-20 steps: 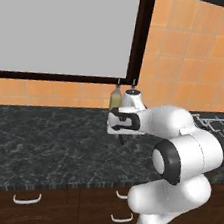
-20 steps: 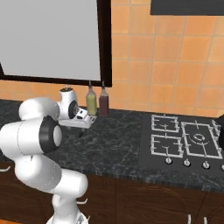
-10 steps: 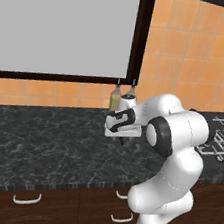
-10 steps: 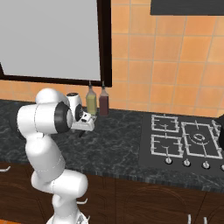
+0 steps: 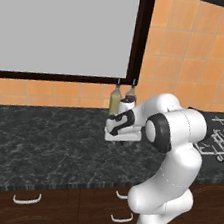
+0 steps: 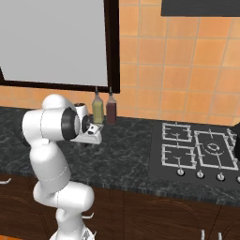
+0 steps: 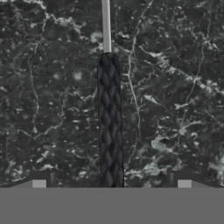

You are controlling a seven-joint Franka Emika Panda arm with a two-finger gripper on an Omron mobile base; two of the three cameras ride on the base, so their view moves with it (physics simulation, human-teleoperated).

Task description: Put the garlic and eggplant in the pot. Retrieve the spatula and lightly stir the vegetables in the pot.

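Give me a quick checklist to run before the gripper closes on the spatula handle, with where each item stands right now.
1. Jaws open: ok. The gripper has its fingertips spread wide.
2. Handle between the fingers: ok. The spatula runs its black handle up the middle of the hand view, one tip on each side.
3. Handle lying flat on the counter: ok, as far as the hand view shows.
4. Gripper low enough to grasp: cannot tell; the tips look above the handle, but height is unclear.
5. Nearby clutter: ok. The two bottles stand behind the hand, apart from it.
6. Spatula head free: cannot tell; it is cut off at the picture's top edge.
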